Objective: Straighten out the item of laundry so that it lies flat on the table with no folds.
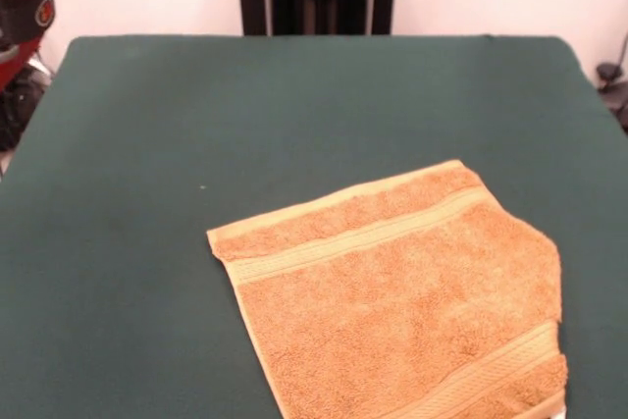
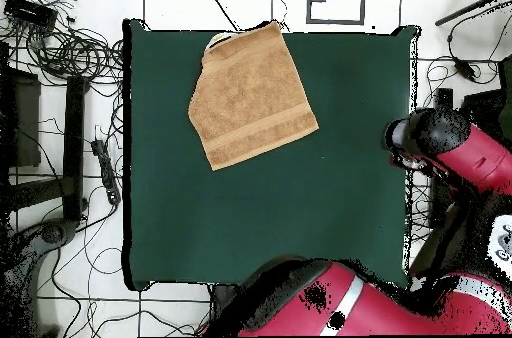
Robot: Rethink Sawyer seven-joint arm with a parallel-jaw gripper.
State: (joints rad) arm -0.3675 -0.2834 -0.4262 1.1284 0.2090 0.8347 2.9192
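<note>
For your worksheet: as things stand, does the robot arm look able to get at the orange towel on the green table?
Probably yes. The towel lies in the open on the table with nothing on or around it. The arm is drawn back off the table's side, and bare cloth lies between them. Whether it can stretch that far cannot be told.

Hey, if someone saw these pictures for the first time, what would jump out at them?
First the orange-tan towel, bright against the dark green table: it lies askew at the camera-side edge in the front view, with one corner looking turned in. Next the red and black arm, swung off beyond the table's side in the overhead view; its hand cannot be made out.
</note>
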